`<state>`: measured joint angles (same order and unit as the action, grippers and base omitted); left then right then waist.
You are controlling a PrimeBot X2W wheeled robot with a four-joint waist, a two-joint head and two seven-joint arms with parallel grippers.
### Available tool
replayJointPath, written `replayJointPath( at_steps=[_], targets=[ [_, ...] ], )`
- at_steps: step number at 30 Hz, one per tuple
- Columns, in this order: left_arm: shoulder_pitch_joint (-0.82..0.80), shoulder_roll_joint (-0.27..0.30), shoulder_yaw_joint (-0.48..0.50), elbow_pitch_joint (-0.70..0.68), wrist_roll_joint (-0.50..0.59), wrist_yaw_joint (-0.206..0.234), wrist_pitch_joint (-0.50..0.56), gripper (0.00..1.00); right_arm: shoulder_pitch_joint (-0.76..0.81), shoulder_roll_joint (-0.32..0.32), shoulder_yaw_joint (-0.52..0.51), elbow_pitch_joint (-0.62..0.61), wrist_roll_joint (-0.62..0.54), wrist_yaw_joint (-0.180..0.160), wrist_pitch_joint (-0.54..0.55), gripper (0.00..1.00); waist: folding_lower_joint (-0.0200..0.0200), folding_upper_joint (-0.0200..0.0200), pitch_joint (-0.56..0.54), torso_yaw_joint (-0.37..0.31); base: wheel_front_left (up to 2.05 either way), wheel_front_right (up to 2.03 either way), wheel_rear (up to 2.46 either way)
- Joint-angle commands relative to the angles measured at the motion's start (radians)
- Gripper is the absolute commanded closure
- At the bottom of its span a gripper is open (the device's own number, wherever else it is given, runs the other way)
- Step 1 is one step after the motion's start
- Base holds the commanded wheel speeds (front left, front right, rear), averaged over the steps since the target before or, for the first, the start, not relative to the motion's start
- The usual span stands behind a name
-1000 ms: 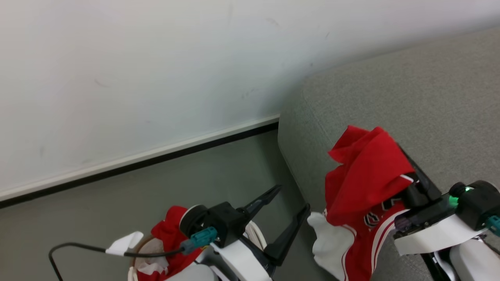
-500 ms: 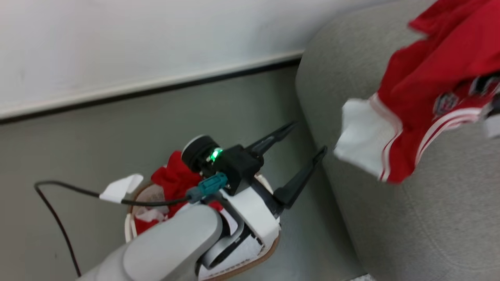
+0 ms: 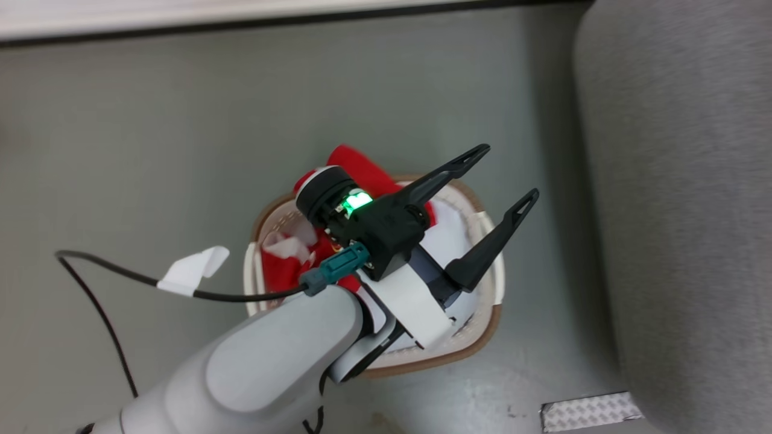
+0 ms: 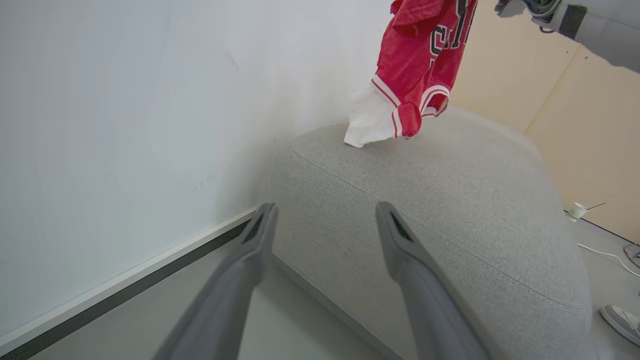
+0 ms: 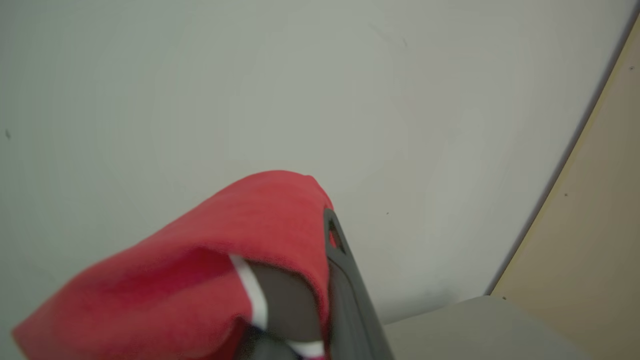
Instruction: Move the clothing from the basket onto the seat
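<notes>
The left gripper (image 3: 508, 170) is hovering over the basket (image 3: 486, 325) on the floor (image 3: 151, 150). Its fingers are standing spread wide and gripping nothing, and red clothing (image 3: 353, 164) is lying bunched inside below. The right gripper (image 5: 327, 232) is pinching a red-and-white jersey (image 4: 417, 55), which is hanging over the grey seat (image 4: 440, 210). Whether its white hem is touching the seat is unclear.

This looks like a lab or test room staged as a living room. Ahead of the left jaws stand a bare white wall (image 4: 125, 125), a dark-edged skirting (image 4: 125, 285) and a grey sofa (image 4: 425, 200). To their right are beige panels (image 4: 590, 125), with a paper cup (image 4: 577, 211) and a loose cable (image 4: 605, 254) lying on the smooth grey floor (image 3: 151, 120). Below the jaws sits a laundry basket (image 3: 482, 328), near a metal strip (image 3: 588, 411).
</notes>
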<state>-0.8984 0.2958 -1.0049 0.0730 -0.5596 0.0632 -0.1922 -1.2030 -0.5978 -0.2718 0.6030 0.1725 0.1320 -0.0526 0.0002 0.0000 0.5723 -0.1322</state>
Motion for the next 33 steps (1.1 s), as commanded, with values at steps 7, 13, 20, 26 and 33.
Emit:
replayJointPath(
  at_steps=[7,13,20,26,33],
  targets=[
    [-0.012,-0.007,0.017,-0.003,0.021,0.015,-0.032,0.0,0.067,0.037,-0.285,0.246,-0.242,-0.002,-0.045,1.0,-0.0002,0.0,0.109,0.101,0.0,0.0,0.0],
    [0.019,0.017,0.025,0.006,0.009,0.022,-0.045,0.0,0.112,0.127,-0.434,0.317,-0.367,-0.002,-0.08,0.25,-0.0002,0.0,0.09,0.094,0.0,0.0,0.0],
    [0.079,0.061,0.035,0.027,-0.018,0.027,-0.051,0.0,0.153,0.246,-0.448,0.345,-0.481,-0.002,-0.1,0.0,-0.0002,0.0,0.011,0.042,0.0,0.0,0.0],
    [0.146,0.092,0.062,0.041,-0.048,0.044,-0.063,0.0,0.246,0.305,-0.374,0.354,-0.449,-0.002,-0.193,0.0,-0.0002,0.0,-0.077,-0.001,0.0,0.0,0.0],
    [0.265,0.12,0.139,0.065,-0.061,0.087,-0.071,0.0,0.454,0.393,-0.274,0.149,-0.363,-0.002,-0.212,0.0,-0.0002,0.0,-0.209,-0.012,0.0,0.0,0.0]
  ],
)
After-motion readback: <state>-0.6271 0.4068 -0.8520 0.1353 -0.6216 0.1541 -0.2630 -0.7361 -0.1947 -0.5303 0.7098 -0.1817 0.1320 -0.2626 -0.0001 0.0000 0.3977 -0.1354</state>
